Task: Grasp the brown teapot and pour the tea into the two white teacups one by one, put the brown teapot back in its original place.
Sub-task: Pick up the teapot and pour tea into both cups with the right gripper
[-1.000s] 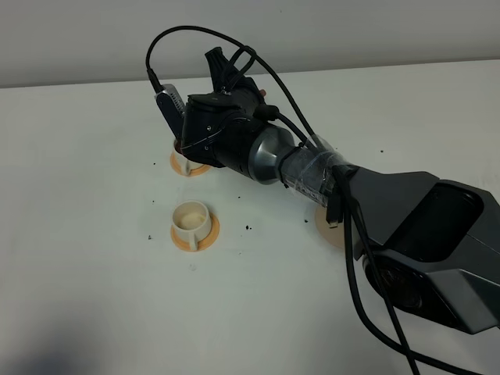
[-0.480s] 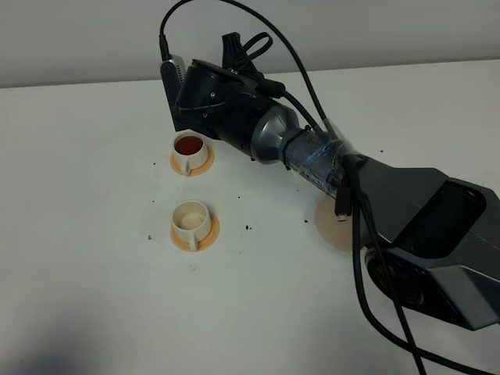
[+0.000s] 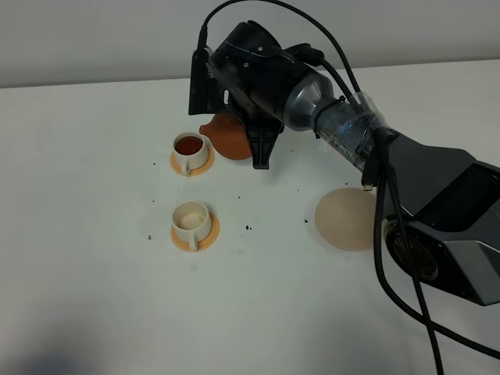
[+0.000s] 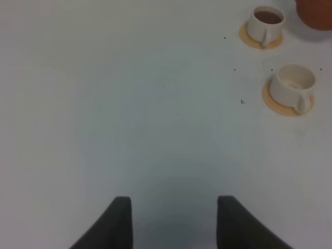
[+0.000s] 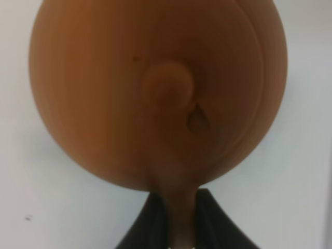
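My right gripper (image 3: pixel 250 139) is shut on the handle of the brown teapot (image 3: pixel 227 135), held just right of the far teacup. The right wrist view is filled by the teapot (image 5: pixel 155 93) seen from above, with its lid knob in the middle. The far white teacup (image 3: pixel 188 150) holds dark tea on an orange disc. The near white teacup (image 3: pixel 190 219) looks empty on its own disc. The pale beige coaster (image 3: pixel 347 218) lies bare to the right. My left gripper (image 4: pixel 174 220) is open over bare table, far from both cups (image 4: pixel 266 23) (image 4: pixel 292 85).
Small dark specks (image 3: pixel 248 227) dot the white table (image 3: pixel 94 156) around the cups. My right arm and its cables (image 3: pixel 367 148) stretch from the lower right across the coaster's far side. A pale wall (image 3: pixel 94 39) runs behind the table.
My right arm has lifted and swung right off the far cup, rolling the teapot back toward level. The far cup now shows dark tea.
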Action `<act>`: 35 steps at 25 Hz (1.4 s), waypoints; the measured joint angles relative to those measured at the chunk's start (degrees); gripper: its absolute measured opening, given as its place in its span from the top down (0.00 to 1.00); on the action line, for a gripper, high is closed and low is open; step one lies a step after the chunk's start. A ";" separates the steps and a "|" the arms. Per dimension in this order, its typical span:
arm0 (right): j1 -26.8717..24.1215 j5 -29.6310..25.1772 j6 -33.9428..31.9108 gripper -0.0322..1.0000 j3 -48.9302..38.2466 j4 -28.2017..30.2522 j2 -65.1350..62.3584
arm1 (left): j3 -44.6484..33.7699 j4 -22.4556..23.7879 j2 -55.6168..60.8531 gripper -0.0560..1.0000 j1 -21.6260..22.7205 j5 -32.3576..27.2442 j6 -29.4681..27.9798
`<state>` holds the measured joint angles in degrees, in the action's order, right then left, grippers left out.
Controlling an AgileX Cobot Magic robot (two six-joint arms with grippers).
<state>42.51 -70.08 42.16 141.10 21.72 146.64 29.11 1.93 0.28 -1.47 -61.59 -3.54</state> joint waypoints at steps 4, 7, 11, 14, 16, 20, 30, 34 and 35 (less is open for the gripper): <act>-1.12 -0.26 -0.06 0.86 0.00 -4.68 0.00 | 0.00 0.00 0.00 0.58 0.00 0.00 0.00; -1.53 -0.26 -1.61 0.86 0.00 -7.05 0.00 | 0.00 0.00 0.00 0.58 0.00 0.00 0.00; -2.08 -0.26 -6.52 0.86 0.00 -8.59 0.00 | 0.00 0.00 0.00 0.58 0.00 0.00 0.00; -2.70 -0.28 -11.58 0.86 0.00 -9.48 0.00 | 0.00 0.00 0.00 0.58 0.00 0.00 0.00; -3.00 -0.28 -14.70 0.86 0.00 -9.77 0.00 | 0.00 0.00 0.00 0.58 0.00 0.00 0.00; -3.19 -0.28 -18.69 0.86 0.00 -9.87 0.00 | 0.00 0.00 0.00 0.58 0.00 0.00 0.00; -3.19 -0.28 -23.94 0.86 -0.80 -12.32 0.00 | 0.00 0.00 0.00 0.58 0.00 0.00 0.00; -3.19 -0.33 -24.70 0.86 -1.05 -12.51 0.00 | 0.00 0.00 0.00 0.58 0.00 0.00 0.00; -3.19 -0.38 -24.93 0.86 -1.05 -12.51 -0.29 | 0.00 0.00 0.00 0.58 0.00 0.00 0.00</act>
<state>39.32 -70.47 17.23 140.06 9.21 146.35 29.11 1.93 0.28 -1.47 -61.59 -3.54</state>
